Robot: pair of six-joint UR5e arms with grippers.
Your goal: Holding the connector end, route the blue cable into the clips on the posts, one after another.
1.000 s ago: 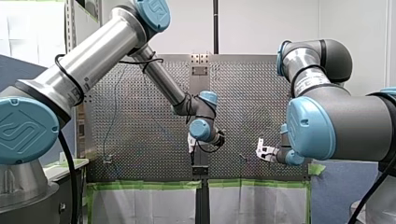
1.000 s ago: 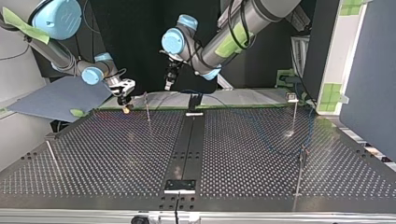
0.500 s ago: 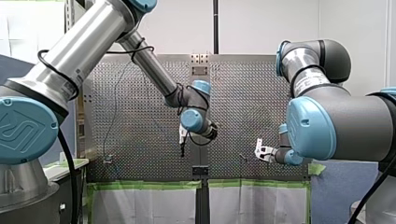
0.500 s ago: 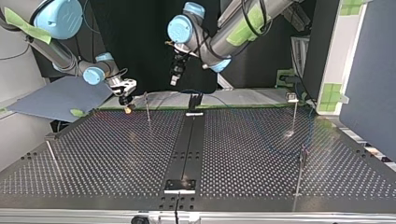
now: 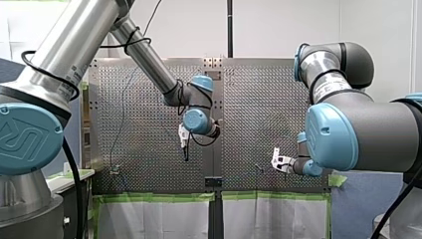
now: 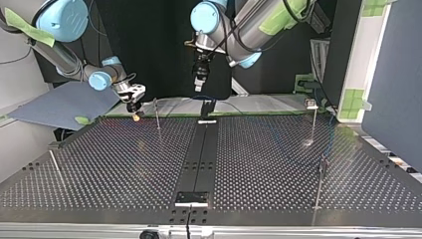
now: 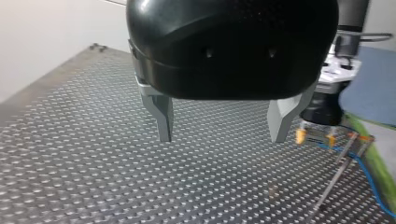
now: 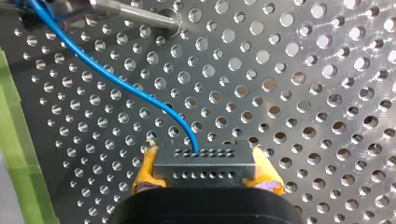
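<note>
Over the table (image 5: 149,99) middle, front view, my left gripper (image 5: 185,152) hangs. Top view: my right gripper (image 6: 133,106) sits low beside a post (image 6: 157,115). Left wrist view: fingers (image 7: 161,112) wide apart, empty. Right wrist view: yellow pads (image 8: 145,173) pinch the connector (image 8: 205,164); blue cable (image 8: 116,79) curves toward the post.

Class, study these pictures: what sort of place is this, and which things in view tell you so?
Probably a robotics lab or test cell: my left arm and my right arm reach over a perforated metal table with thin posts, and my right gripper grips the connector of a blue cable.
</note>
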